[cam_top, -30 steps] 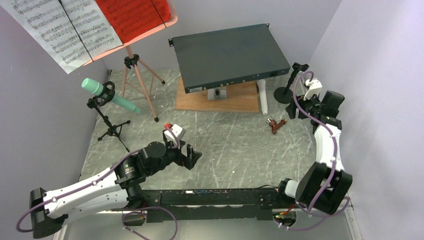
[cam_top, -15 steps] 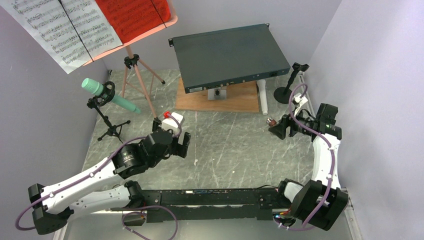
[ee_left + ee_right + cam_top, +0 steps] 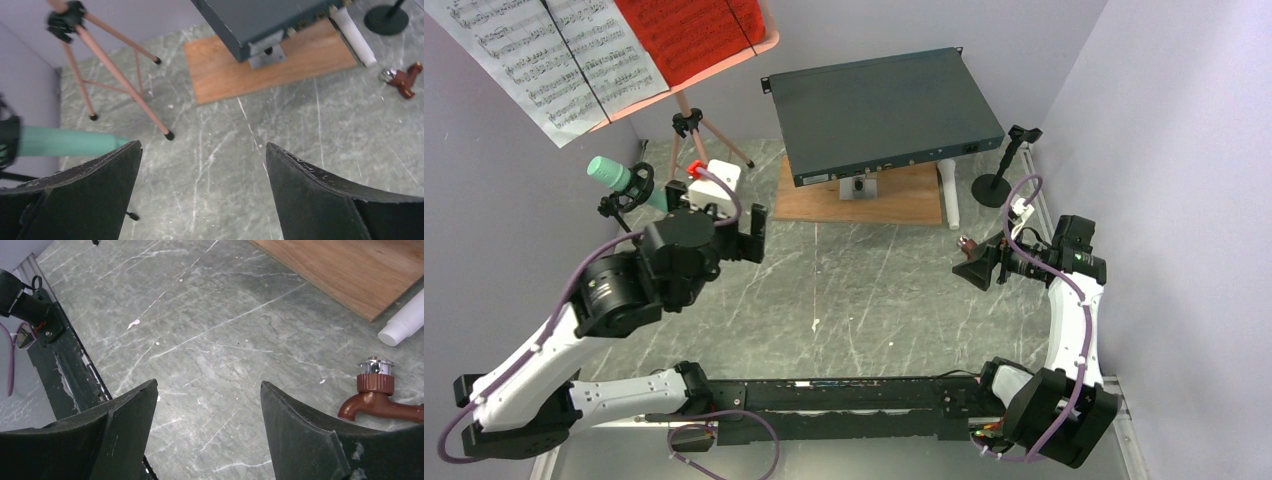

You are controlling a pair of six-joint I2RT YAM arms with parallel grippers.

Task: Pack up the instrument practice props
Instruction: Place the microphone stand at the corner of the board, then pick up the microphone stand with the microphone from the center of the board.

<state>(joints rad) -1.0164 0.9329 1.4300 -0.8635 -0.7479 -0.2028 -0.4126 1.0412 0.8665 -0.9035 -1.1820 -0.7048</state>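
Note:
The salmon-pink tripod music stand [image 3: 696, 135] stands at the back left and holds white [image 3: 544, 50] and red [image 3: 689, 35] sheet-music pages. A mint tube [image 3: 612, 173] sits clipped in a small black tripod holder. The black round-based mic stand [image 3: 996, 185] is at the back right, with a white tube [image 3: 950, 198] beside the wooden board. My left gripper [image 3: 742, 232] is open and empty, raised near the tripod's legs [image 3: 120, 80] and the mint tube [image 3: 65, 141]. My right gripper [image 3: 974, 268] is open and empty, just in front of a brown tap-shaped piece [image 3: 377, 395].
A dark grey rack box [image 3: 884, 110] is held up above a wooden board [image 3: 864, 200] at the back centre. Purple-grey walls close in on the left, back and right. A black rail [image 3: 844, 395] runs along the near edge. The right wrist view shows the white tube's end [image 3: 405, 322].
My left arm has risen and swung to the back left, toward the music stand tripod. My right arm has pulled away from the round-based mic stand toward the brown piece. Both stay open.

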